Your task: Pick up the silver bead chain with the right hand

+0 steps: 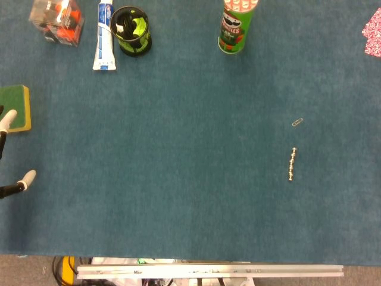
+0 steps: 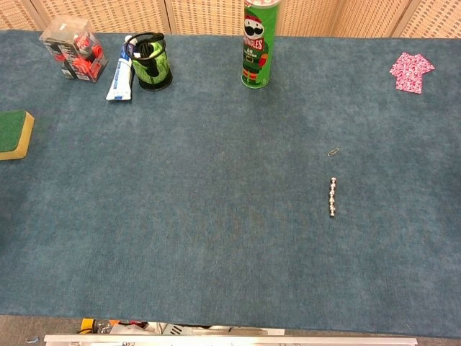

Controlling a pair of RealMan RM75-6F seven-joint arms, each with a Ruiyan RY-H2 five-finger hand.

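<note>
You have a shiny metal silver bead chain point(image 1: 292, 165) lying on matt, felt-like blue cloth covering the tabletop point(image 1: 178, 149) (the paper clip point(image 1: 297, 122) glints like metal too).

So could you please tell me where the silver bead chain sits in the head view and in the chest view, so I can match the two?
Head view: the silver bead chain lies right of centre on the blue cloth, running roughly top to bottom.
Chest view: the chain lies right of centre, at mid height.
Shared landmark: the paper clip lies just beyond the chain's far end in both, apart from it.
</note>
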